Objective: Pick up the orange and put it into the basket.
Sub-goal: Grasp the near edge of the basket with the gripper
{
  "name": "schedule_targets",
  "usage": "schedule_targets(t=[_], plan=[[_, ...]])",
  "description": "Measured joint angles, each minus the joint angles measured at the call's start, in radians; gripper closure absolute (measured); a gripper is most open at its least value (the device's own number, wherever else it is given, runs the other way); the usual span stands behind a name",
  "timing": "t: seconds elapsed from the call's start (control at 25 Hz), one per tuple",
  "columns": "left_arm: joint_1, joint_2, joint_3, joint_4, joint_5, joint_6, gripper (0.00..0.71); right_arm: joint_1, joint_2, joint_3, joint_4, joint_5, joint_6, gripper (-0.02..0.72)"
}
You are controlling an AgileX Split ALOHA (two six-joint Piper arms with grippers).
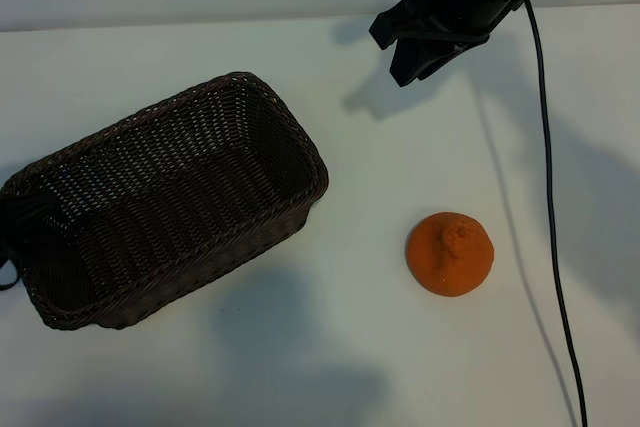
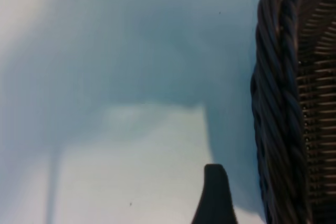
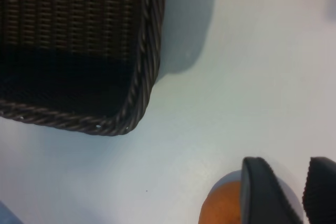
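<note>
Sitting right of centre in the exterior view, the orange (image 1: 450,253) rests on the white table (image 1: 330,347), knobby bump up, well apart from the basket (image 1: 160,197), which lies to its left w/ nothing inside. Farther back, the right gripper (image 1: 408,39) hangs above the table beyond the fruit, tilted down, jaws partway open and empty; its wrist view shows the fingertips (image 3: 265,192) just beside the orange's edge, not around it. A black cable (image 1: 550,207) trails down the table's right side. The left gripper (image 2: 214,195) sits by the basket's braided rim, far from the fruit; only one finger shows, so going by the wide gap it's open, holding nothing.

Handling, as a guess: orange prob. firm, lightish, dimpled matte skin gives decent friction, but it's round so it can roll if nudged. Best hold is across the widest part, below the bump, jaws opened wider first. Squeeze moderately; skin bruises.
</note>
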Motion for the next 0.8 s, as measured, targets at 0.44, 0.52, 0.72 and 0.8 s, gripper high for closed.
schedule_targets(t=[0.44, 0.52, 0.72, 0.8], plan=[[0.0, 0.183, 0.002, -0.049, -0.15, -0.017, 0.128, 0.0, 0.0, 0.0, 0.0, 0.0, 0.0, 0.462], [0.0, 0.222, 0.002, -0.066, -0.178, -0.017, 0.128, 0.0, 0.0, 0.0, 0.0, 0.0, 0.0, 0.462], [0.0, 0.282, 0.002, -0.108, -0.224, -0.017, 0.128, 0.0, 0.0, 0.0, 0.0, 0.0, 0.0, 0.462], [0.0, 0.298, 0.002, -0.114, -0.239, -0.017, 0.134, 0.0, 0.0, 0.0, 0.0, 0.0, 0.0, 0.462]])
